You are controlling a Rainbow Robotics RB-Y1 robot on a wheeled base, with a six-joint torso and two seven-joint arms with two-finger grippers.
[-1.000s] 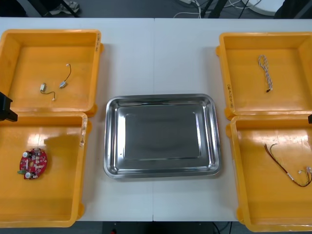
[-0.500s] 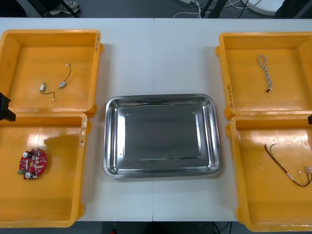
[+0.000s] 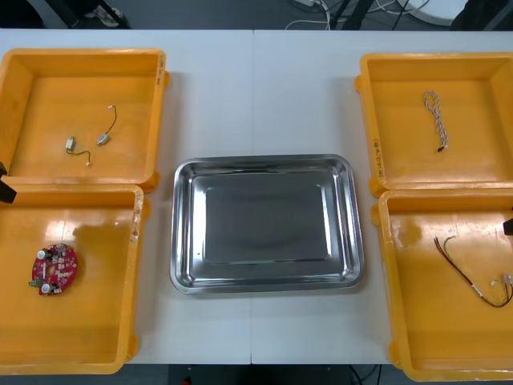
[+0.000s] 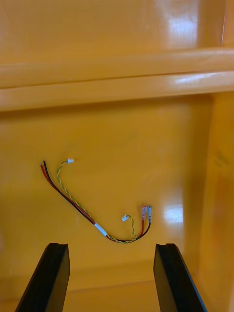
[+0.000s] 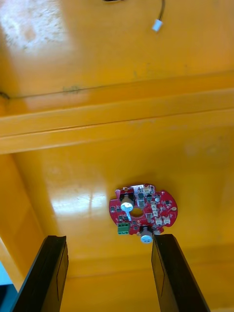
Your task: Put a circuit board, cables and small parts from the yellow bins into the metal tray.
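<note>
A round red circuit board (image 3: 54, 269) lies in the near left yellow bin (image 3: 96, 345). My left gripper (image 5: 108, 238) hangs open above it, the board (image 5: 143, 212) just beyond its fingertips. A red and yellow cable (image 3: 473, 273) lies in the near right bin (image 3: 425, 337). My right gripper (image 4: 111, 245) is open over that bin, and the cable (image 4: 92, 204) lies beyond its fingers. The metal tray (image 3: 264, 164) sits bare and shiny at the table's middle. At the front view's side edges, dark bits of the left arm (image 3: 4, 191) and the right arm (image 3: 509, 224) show.
The far left bin (image 3: 48, 88) holds small metal parts (image 3: 84, 144) on short wires. A twisted blue and white cable (image 3: 436, 119) lies in the far right bin (image 3: 473, 160). Bin walls stand between the near and far bins on each side.
Both arms have shifted slightly toward the near side at the view's edges; less of the left arm shows. Nothing in the bins or the tray has moved.
</note>
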